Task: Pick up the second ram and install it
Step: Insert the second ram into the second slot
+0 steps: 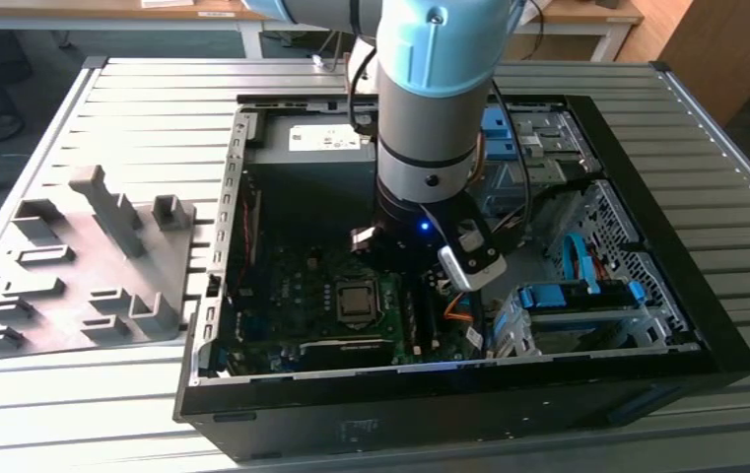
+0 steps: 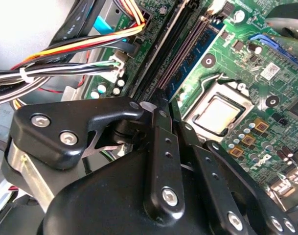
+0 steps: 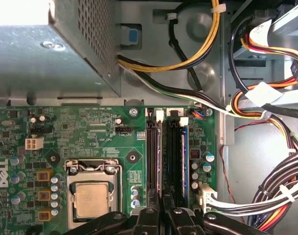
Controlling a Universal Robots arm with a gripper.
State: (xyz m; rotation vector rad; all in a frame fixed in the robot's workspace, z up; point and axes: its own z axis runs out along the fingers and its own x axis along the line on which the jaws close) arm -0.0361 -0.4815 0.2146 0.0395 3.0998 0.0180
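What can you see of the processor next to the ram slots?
The processor is a square chip with a dull silver metal lid. It lies flat in its socket on the green motherboard. A metal retention frame surrounds its edges. No cooler covers it, so its top is bare. It sits beside the long black ram slots, apart from them, with small capacitors along its other side.

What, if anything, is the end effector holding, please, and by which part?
It cannot be told; the end effector sits over the black memory slots.
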